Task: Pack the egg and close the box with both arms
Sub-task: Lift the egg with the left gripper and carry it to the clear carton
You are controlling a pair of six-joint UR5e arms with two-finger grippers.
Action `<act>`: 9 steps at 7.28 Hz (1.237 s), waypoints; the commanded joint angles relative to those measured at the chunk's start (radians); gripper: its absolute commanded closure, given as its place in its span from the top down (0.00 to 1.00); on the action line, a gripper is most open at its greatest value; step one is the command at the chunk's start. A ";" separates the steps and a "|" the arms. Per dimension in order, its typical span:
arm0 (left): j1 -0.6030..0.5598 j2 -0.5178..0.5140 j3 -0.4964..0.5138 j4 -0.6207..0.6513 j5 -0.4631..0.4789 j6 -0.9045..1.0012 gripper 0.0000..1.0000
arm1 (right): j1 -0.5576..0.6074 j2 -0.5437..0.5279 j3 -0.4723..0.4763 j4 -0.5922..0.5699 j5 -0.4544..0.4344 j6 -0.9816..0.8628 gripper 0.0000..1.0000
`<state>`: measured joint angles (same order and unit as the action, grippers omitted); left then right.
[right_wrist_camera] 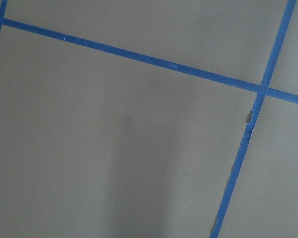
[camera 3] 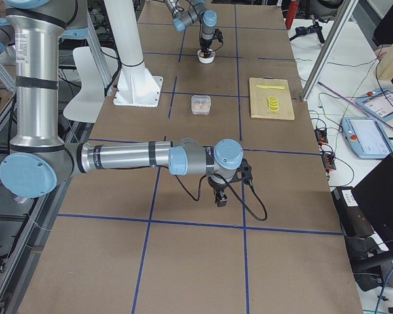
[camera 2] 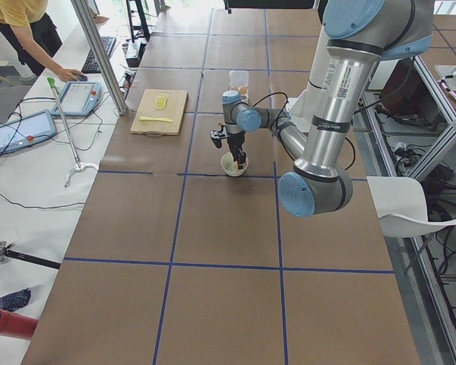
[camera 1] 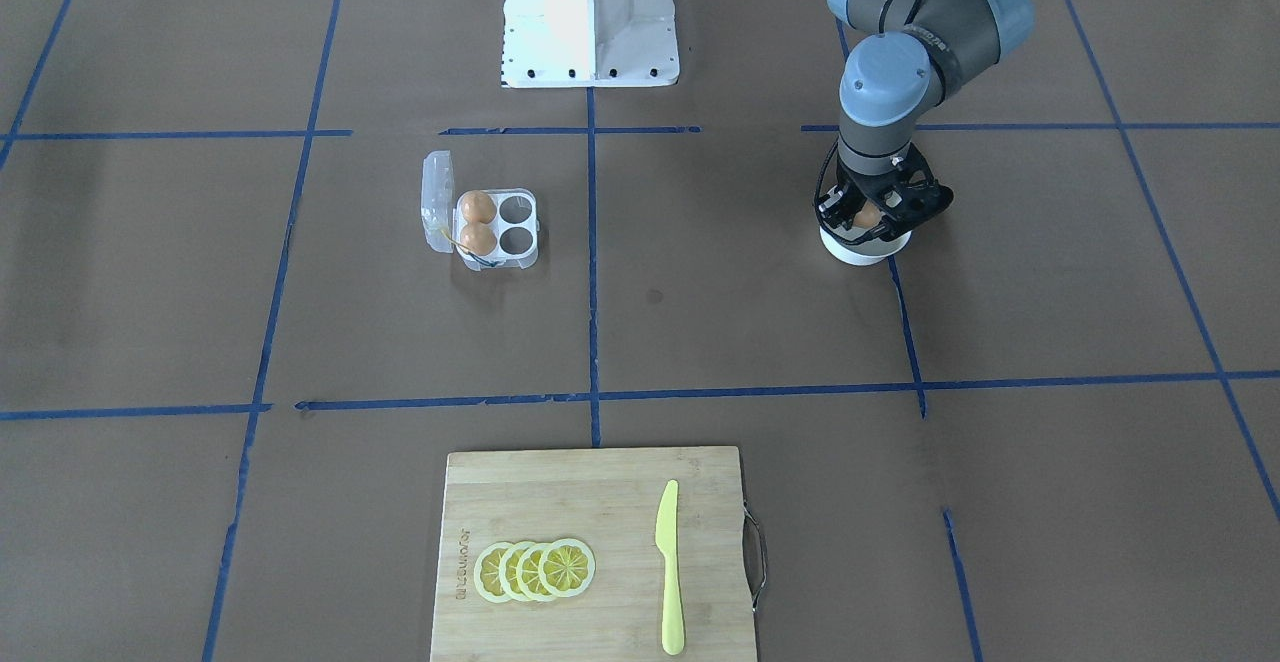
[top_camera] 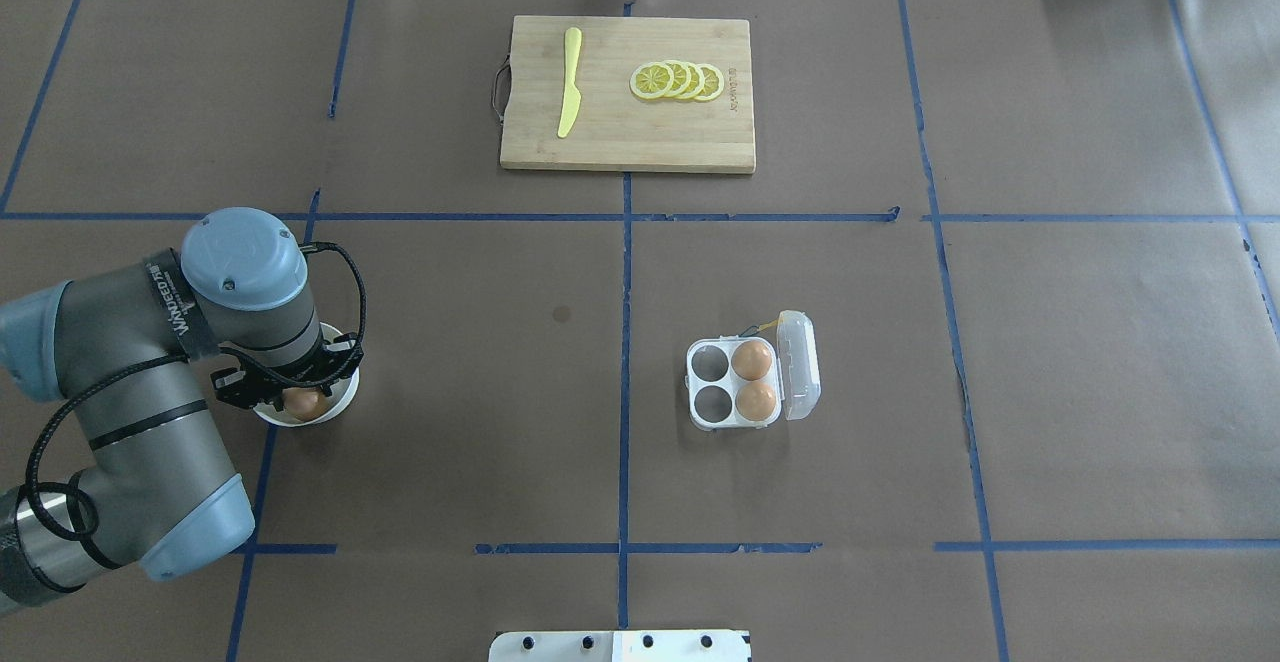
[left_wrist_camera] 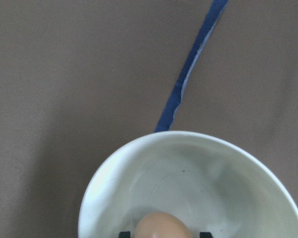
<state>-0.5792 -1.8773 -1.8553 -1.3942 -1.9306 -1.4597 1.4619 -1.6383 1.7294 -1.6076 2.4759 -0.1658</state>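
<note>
It was a robotics lab: arms, taped table, teach pendants, cables, an operator.

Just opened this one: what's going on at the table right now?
The left gripper is down in the white bowl, its fingers either side of a brown egg; whether they have closed on it is unclear. The box sits open mid-table, lid swung back, with two eggs in it and two cups empty. The right gripper hangs over the table, well away from the box. The egg is not yet packed and the box is not yet closed.
</note>
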 commanded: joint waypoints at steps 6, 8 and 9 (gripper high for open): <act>-0.107 -0.167 -0.096 0.063 -0.004 0.133 0.00 | 0.000 0.003 -0.002 0.000 0.000 0.000 1.00; -0.041 -0.300 -0.021 -0.059 -0.039 0.153 0.00 | 0.000 0.003 0.001 0.000 0.000 0.000 1.00; 0.008 -0.365 0.058 -0.159 -0.039 0.150 0.00 | 0.000 0.005 0.001 0.002 0.000 0.000 1.00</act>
<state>-0.6264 -2.1624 -1.8778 -1.4440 -1.9633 -1.3125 1.4619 -1.6347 1.7299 -1.6072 2.4758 -0.1657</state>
